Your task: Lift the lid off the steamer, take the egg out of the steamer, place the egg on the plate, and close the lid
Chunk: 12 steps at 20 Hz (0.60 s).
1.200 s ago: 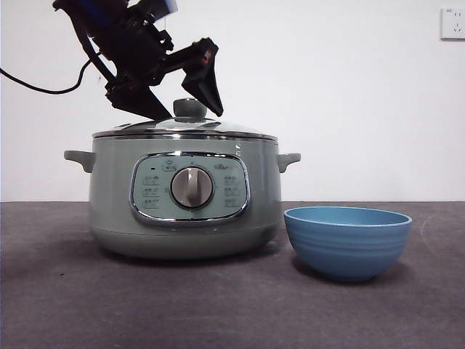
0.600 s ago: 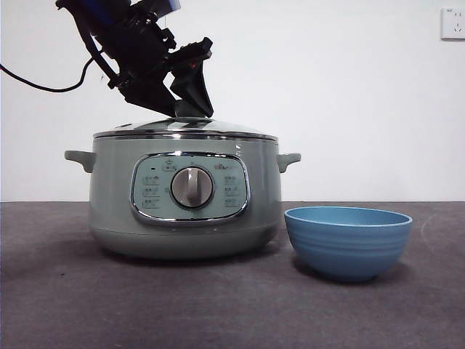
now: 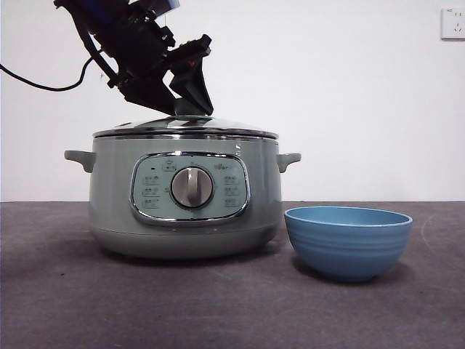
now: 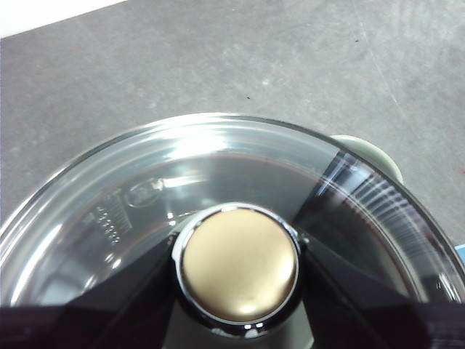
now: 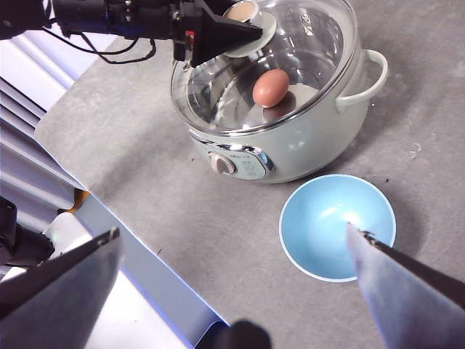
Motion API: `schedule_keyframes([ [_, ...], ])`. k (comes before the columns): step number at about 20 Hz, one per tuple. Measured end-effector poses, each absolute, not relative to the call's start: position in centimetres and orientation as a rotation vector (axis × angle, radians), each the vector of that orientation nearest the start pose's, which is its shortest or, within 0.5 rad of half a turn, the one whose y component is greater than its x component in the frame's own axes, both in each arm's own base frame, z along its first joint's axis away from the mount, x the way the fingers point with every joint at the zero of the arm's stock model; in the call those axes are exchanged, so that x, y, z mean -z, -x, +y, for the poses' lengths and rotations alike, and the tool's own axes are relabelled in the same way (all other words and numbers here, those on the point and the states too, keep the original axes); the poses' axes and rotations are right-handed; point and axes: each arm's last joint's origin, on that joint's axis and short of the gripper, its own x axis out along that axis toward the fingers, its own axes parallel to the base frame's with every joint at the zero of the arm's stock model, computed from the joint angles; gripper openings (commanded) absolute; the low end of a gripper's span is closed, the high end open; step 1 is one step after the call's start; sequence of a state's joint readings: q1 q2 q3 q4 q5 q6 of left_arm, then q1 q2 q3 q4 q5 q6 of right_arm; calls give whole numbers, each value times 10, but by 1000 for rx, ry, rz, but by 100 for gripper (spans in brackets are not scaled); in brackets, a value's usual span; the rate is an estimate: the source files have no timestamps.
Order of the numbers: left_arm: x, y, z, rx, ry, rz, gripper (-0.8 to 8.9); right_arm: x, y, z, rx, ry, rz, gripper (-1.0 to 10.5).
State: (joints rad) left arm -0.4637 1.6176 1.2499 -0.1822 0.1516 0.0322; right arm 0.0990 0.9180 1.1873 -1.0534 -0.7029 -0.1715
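Observation:
The pale green steamer (image 3: 116, 196) stands left of centre with the glass lid (image 3: 218, 125) on its rim. My left gripper (image 3: 185, 107) comes down from the upper left and is shut on the lid's round knob (image 4: 240, 265), one black jaw on each side of it. Through the lid (image 5: 320, 43), a brown egg (image 5: 270, 87) lies inside the steamer (image 5: 305, 145). The blue plate (image 3: 347, 243), a ribbed bowl, stands empty to the steamer's right. High above the table my right gripper (image 5: 232, 233) hangs open, with the plate (image 5: 290, 240) below it.
A dark grey mat (image 3: 218, 305) covers the table. A black cable (image 3: 36, 87) trails from the left arm to the left edge. The steamer's side handle (image 3: 289, 160) juts toward the plate. A wall socket (image 3: 452, 23) sits at the top right.
One second ago the left gripper's jaws stood apart around the knob; they have since shut on it. In the last half second the gripper and lid have hardly moved.

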Motion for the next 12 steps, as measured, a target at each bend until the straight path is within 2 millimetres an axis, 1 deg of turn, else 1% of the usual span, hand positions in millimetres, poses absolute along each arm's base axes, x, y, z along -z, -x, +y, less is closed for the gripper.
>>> schedule_keyframes([
  [3, -298, -317, -163, 610, -106, 510, -8, -373, -141, 33, -821, -85, 699, 540],
  [5, -312, -308, -159, 616, -100, 489, -8, -373, -141, 33, -821, -85, 699, 539],
  [7, -331, -300, -155, 618, -95, 456, -8, -374, -142, 33, -820, -84, 689, 539],
  [9, -355, -284, -147, 618, -91, 428, -8, -377, -145, 33, -816, -84, 648, 539],
  [12, -395, -250, -130, 618, -81, 359, -8, -380, -154, 36, -813, -106, 603, 539],
])
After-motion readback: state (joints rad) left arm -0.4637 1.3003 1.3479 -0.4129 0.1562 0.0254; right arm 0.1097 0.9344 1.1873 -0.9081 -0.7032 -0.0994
